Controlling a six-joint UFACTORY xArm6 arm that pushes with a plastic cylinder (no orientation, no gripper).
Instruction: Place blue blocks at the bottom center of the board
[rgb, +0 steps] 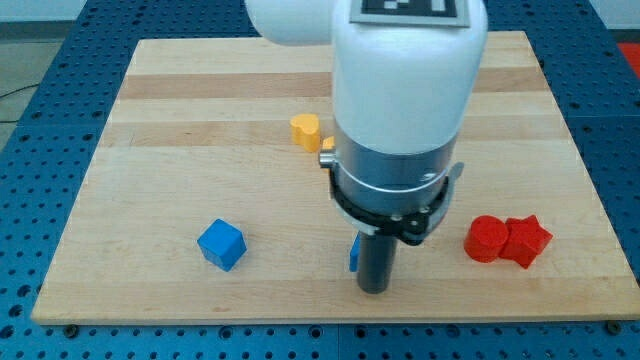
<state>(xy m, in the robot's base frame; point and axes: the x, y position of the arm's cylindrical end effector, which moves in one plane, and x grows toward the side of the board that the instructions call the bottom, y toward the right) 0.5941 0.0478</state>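
Blue cube (221, 244) sits on the wooden board (150, 150) well left of my tip (374, 288). A second blue block (354, 253), mostly hidden, touches my tip's left side; there are no fingers to describe

Pale wood board (180, 110), smooth matt; glossy white plastic arm housing (405, 70)

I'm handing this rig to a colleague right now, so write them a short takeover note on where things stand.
My tip rests near the board's bottom center, just right of a mostly hidden blue block.
The blue cube sits apart at lower left.
Not in play: yellow heart-shaped block, with another yellow bit mostly hidden beside the arm, and two touching red blocks at right.
Done: one blue roughly in place.
Left: push the blue cube rightward to join it.
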